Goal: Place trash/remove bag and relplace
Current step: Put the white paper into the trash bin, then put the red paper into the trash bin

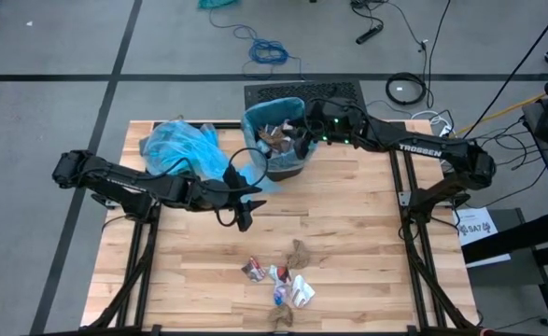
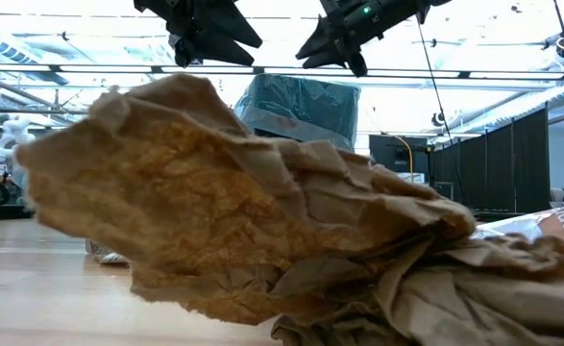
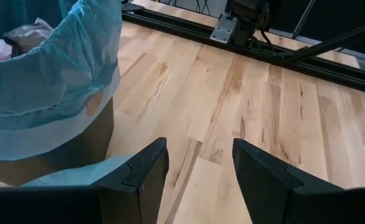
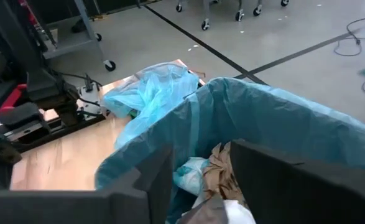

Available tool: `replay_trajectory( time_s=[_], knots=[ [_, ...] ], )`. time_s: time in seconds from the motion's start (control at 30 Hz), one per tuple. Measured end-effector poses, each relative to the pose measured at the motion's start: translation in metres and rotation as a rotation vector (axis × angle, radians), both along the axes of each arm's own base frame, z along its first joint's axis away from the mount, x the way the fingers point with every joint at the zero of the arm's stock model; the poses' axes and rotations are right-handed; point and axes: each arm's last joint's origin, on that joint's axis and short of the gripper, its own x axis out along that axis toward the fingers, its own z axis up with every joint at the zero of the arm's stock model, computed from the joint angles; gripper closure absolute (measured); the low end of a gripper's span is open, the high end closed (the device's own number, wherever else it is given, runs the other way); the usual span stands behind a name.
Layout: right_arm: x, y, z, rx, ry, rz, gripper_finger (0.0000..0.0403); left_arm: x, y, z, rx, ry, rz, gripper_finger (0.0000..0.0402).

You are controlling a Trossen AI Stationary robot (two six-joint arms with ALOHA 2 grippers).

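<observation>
Fingers: your right gripper (image 4: 198, 180) hangs parted and empty above the bin (image 1: 275, 140); left gripper (image 3: 198, 177) spread, idle beside it.
Trash: crumpled wads (image 1: 283, 280) wait at the table's near edge.
Handling: light, soft, springy; pinch across a fold.

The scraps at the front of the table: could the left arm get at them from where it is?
Probably yes. The left gripper hangs open over bare wood, and nothing stands between it and the scraps; the bin is behind it.
</observation>
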Motion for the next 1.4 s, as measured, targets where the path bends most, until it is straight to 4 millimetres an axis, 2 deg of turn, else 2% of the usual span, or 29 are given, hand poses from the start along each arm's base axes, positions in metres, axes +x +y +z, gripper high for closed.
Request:
replay_trajectory(
  time_s=[0.17, 0.5, 0.73, 1.0, 1.23, 1.3, 1.4],
  knots=[
    [-0.014, 0.008, 0.011, 0.067, -0.017, 0.011, 0.0234, 0.0, 0.0, 0.0, 0.0, -0.001, 0.0, 0.022],
    [-0.08, 0.042, 0.043, 0.213, 0.031, 0.01, 0.0245, 0.0, 0.0, 0.0, -0.001, 0.0, 0.0, 0.022],
    [-0.112, 0.074, 0.045, 0.404, 0.102, -0.04, 0.0245, 0.0, 0.009, 0.0, 0.029, 0.003, 0.08, 0.022],
    [-0.119, 0.123, 0.028, 0.433, 0.284, -0.144, 0.0245, 0.001, 0.024, 0.0, 0.023, 0.003, 0.135, 0.022],
    [-0.113, 0.161, 0.02, 0.414, 0.327, -0.072, 0.0245, 0.002, 0.019, 0.0, -0.191, -0.046, 0.129, 0.022],
    [-0.112, 0.173, 0.017, 0.428, 0.341, -0.04, 0.0245, -0.001, 0.011, 0.008, -0.201, -0.052, 0.071, 0.022],
    [-0.112, 0.192, 0.013, 0.443, 0.368, 0.013, 0.0245, -0.005, -0.007, 0.033, -0.144, -0.044, -0.08, 0.022]
  ],
)
